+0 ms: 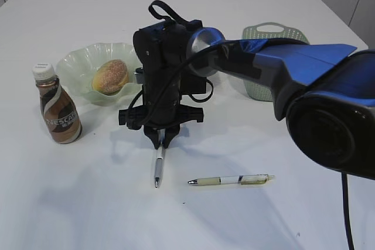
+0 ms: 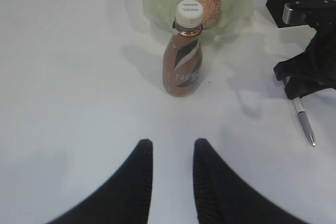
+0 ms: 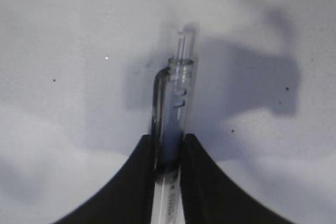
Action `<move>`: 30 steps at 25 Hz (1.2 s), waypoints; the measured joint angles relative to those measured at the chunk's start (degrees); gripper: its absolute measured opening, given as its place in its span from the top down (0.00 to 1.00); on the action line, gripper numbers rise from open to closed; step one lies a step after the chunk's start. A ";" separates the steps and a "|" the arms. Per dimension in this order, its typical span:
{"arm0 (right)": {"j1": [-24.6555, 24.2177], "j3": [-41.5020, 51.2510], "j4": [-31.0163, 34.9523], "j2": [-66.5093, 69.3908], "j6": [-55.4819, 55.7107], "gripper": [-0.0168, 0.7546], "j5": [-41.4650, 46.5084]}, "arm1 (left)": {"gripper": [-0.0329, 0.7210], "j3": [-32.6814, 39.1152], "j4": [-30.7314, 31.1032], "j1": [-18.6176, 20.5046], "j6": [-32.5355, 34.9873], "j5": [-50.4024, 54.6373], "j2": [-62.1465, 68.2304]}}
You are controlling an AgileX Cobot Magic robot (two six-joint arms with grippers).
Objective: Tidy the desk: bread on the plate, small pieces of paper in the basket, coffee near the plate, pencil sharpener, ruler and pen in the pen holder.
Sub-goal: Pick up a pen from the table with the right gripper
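Two pens: one (image 1: 231, 180) lying loose mid-bench (image 1: 70, 215), other (image 1: 157, 168) pinched at its clip end by right tool (image 1: 162, 140)
Left tool (image 2: 172, 153): narrowly parted, holding nothing
Coffee (image 1: 57, 111): upright beside plate (image 1: 76, 65)
Bread (image 1: 110, 76): on plate
Basket (image 1: 266, 30): far right

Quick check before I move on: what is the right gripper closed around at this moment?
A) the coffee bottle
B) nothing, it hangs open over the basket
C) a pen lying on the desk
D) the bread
C: the right wrist view shows the right gripper with its fingers pressed against both sides of a clear-barrelled pen, and the exterior view shows that pen on the desk under it.
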 joint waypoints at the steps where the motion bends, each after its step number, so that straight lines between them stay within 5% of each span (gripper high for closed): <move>1: 0.00 0.00 0.00 0.00 0.00 0.79 0.00 | 0.72 0.00 0.00 0.00 0.00 0.00 0.00; 30: 0.00 -5.20 2.66 0.71 -4.96 0.87 0.00 | 0.72 0.00 0.00 0.00 0.00 0.00 0.00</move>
